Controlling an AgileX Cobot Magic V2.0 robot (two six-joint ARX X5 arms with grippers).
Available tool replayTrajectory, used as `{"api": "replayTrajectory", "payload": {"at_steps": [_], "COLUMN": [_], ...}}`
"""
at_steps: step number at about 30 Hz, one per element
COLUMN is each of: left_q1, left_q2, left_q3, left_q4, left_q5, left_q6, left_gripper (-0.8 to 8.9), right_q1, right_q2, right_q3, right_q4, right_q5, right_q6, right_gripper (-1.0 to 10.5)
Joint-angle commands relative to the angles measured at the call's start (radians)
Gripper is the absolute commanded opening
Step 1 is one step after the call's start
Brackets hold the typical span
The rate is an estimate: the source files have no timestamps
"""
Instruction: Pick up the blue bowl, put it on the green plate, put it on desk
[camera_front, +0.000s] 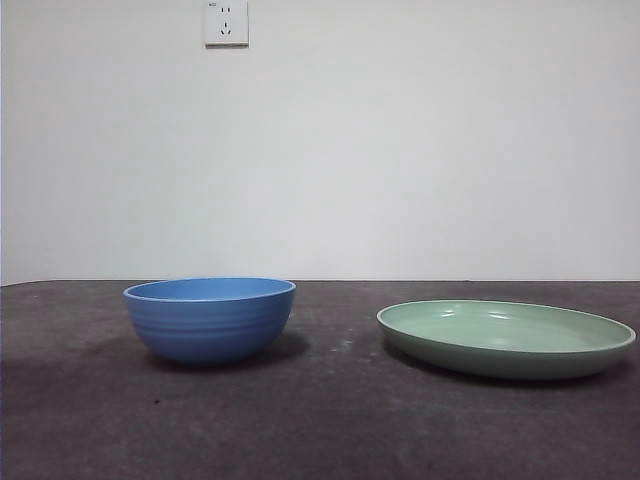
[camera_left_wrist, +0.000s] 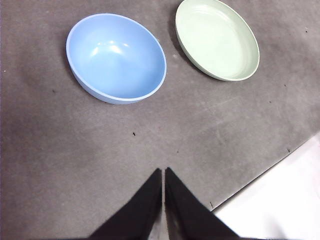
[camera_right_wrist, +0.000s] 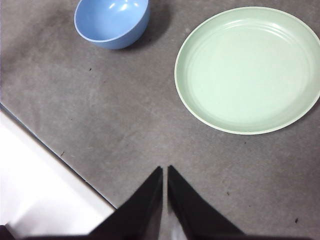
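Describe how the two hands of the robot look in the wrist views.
Both look the same. The left hand and the right hand each have two plain black jaws, wide at the base and narrowing to a point. No cables or markings show.

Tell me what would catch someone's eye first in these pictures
The glossy blue bowl stands upright and empty on the dark desk, on the left in the front view. To its right, apart from it, lies the wide, pale green plate, also empty. Both the left gripper and the right gripper hang above the desk with jaws shut, holding nothing.
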Motion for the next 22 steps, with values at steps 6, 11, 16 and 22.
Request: {"api": "replayTrajectory", "payload": {"at_steps": [6,11,16,22], "left_q1": [-0.003,-0.003,-0.003,-0.003], "left_q2": [0.005,0.005,0.006,0.020], "left_q3": [0.024,0.024,0.024,0.026], "left_q4": [0.005,0.006,0.008,0.027], "left_q5": [0.006,0.006,0.006,0.005], "left_q6": [0.015,0.001,-0.003,-0.026], "left_gripper": [3.20,3.85,3.84,3.83], "right_q1": [0.003,0.003,0.003,0.003], "right_q2": [0.004,0.004,0.004,0.004], "right_q3": [0.020,0.020,0.020,0.020], "right_q4": [0.009,0.009,0.009,0.009], "right_q5": [-0.003,-0.004,-0.004,-0.004], "right_q6": [0.000,0.001,0.002,0.003], "right_gripper": [3.3,3.7,3.7,3.7]}}
